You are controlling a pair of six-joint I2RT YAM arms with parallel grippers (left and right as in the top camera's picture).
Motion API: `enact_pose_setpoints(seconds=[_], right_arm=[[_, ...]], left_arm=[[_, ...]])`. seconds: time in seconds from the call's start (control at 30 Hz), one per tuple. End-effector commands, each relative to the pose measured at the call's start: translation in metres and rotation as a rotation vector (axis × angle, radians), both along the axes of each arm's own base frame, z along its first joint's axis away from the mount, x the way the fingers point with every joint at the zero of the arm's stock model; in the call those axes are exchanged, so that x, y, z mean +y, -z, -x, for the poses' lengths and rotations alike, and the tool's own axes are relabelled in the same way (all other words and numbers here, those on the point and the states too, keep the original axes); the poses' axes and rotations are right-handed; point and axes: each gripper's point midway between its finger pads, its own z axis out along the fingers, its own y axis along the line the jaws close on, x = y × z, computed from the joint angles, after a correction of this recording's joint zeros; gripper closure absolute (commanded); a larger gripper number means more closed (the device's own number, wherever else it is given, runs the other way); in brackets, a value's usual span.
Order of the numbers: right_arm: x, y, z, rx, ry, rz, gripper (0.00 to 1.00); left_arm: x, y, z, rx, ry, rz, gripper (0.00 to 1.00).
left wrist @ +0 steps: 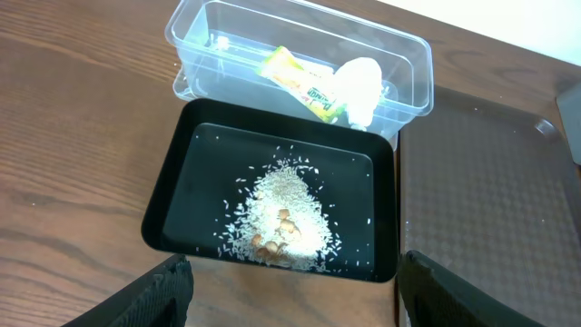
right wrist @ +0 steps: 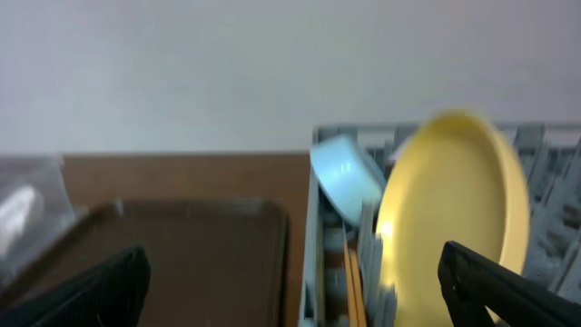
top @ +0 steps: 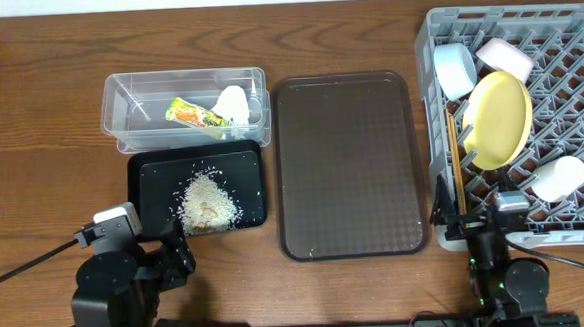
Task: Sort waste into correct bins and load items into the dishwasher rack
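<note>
I am looking down the left gripper (left wrist: pixel 295 295): its two black fingers (left wrist: pixel 163 291) are standing wide apart and gripping nothing, hovering over the near edge of the shallow black rectangular tray (left wrist: pixel 168 182). That tray is lying with its long axis left to right, and the loose clump of white rice scraps (left wrist: pixel 286 218) is sitting in its middle, with stray grains scattered around it. Touching its far side, the clear plastic rectangular tub (left wrist: pixel 413 64) is lying the same way. It is holding the small green-yellow-orange food wrapper (left wrist: pixel 304 82), which is pointing diagonally from far left to near right, and the crumpled white paper wad (left wrist: pixel 363 86) just to its right.

The right gripper (right wrist: pixel 295 291) is also gaping wide with nothing in it, at the near left corner of the large square grey plastic crate (top: pixel 575 28). Inside, the two thin wooden chopsticks (top: pixel 455 155) are running near to far along the left wall. The round yellow plate (top: pixel 498 120) is standing tilted on its edge, with the light blue bowl (top: pixel 454 70) and white bowl (top: pixel 505 57) beyond it and the small white cup (top: pixel 558 178) lying nearer.

The dark brown serving tray (top: pixel 347 166) is resting between them on the wooden table (top: pixel 39 117), with a pale wall (right wrist: pixel 182 73) behind.
</note>
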Motion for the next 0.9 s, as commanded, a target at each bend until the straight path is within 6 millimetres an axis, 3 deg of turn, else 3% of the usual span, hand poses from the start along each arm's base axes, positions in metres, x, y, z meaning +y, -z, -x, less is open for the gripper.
enact_pose_setpoints(seconds=[0.0,0.87], right_arm=[[0.0049,0.0153,0.0011,0.056,-0.028,0.030,0.01],[0.0048,0.0203,0.0010,0.077,-0.027,0.032,0.01]], left_arm=[[0.0014,0.0001,0.0001,-0.002,0.005,-0.021,0.25],[0.0015,0.0006,0.0004,0.000,0.005,-0.021,0.25]])
